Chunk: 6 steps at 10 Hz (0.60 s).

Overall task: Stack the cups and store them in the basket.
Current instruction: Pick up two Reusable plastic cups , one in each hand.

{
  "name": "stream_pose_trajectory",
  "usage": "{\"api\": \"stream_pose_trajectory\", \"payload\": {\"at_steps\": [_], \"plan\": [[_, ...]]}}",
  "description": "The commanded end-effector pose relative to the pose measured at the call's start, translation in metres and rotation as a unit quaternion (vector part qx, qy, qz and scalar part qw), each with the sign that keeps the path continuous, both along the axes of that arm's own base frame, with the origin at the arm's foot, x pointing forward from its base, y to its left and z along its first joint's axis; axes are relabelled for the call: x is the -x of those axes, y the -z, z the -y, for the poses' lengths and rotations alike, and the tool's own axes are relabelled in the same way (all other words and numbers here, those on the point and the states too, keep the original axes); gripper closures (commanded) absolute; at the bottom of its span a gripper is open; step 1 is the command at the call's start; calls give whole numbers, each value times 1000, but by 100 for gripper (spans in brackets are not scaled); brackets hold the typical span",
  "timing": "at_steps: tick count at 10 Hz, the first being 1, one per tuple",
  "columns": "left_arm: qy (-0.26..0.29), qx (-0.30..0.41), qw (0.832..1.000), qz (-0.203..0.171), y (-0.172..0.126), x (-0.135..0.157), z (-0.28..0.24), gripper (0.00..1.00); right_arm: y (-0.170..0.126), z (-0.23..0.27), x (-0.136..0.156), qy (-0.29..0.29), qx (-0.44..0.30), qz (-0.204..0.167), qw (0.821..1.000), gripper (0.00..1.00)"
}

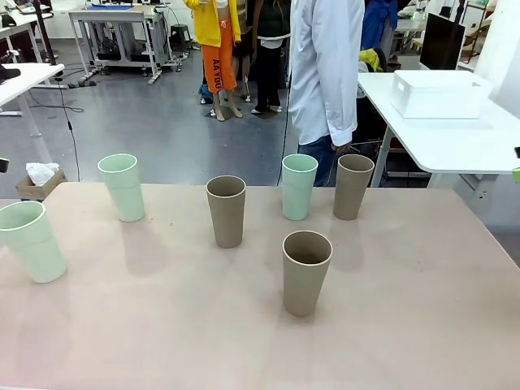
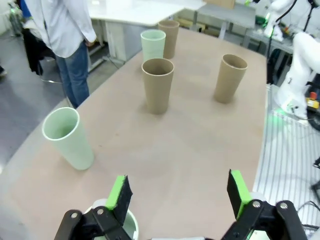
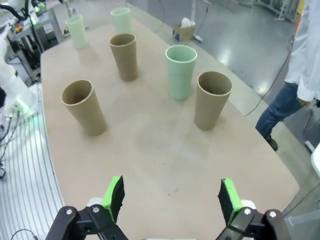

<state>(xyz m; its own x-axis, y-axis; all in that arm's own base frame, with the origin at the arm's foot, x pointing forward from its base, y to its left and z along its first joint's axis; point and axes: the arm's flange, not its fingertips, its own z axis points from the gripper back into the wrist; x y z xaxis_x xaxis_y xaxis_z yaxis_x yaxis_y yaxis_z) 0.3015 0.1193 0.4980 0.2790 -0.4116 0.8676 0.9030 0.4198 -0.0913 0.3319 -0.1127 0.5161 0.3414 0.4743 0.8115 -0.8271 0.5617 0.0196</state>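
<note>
Counter (image 1: 422, 325): pinkish-beige, carries all six cups.
Person (image 1: 325, 73): stands at the far edge in a white shirt and jeans.
Basket (image 1: 439, 93): white, on a separate white table (image 1: 455, 138) at far right, well apart from the cups.
Cups (image 1: 226, 213): three tan, three mint, all upright, unstacked, each standing apart.
Left gripper (image 2: 178, 191): jaws spread wide, holding nothing, above the counter.
Right gripper (image 3: 172, 196): jaws spread wide, holding nothing.

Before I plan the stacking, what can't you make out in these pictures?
Inside of the white rectangular plastic basket: front view, hidden by its own near wall.
Pale mint green tumbler below the open left gripper: left wrist view, mostly covered by a finger and cut by the bottom edge.
</note>
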Motion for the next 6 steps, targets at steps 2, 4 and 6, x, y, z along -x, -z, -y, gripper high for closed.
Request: {"api": "stream_pose_trajectory", "payload": {"at_steps": [2, 4, 6], "plan": [[-6, 24, 999, 35, 5, 8, -2, 0, -2, 10, -3, -19, -24, 14, 999, 0], [-12, 28, 999, 42, 5, 9, -3, 0, -3, 12, -3, -21, -31, 11, 999, 0], [-37, -10, 998, 59, 5, 13, 3, 0, -1, 10, 0, -11, -29, 5, 1000, 0]]}}
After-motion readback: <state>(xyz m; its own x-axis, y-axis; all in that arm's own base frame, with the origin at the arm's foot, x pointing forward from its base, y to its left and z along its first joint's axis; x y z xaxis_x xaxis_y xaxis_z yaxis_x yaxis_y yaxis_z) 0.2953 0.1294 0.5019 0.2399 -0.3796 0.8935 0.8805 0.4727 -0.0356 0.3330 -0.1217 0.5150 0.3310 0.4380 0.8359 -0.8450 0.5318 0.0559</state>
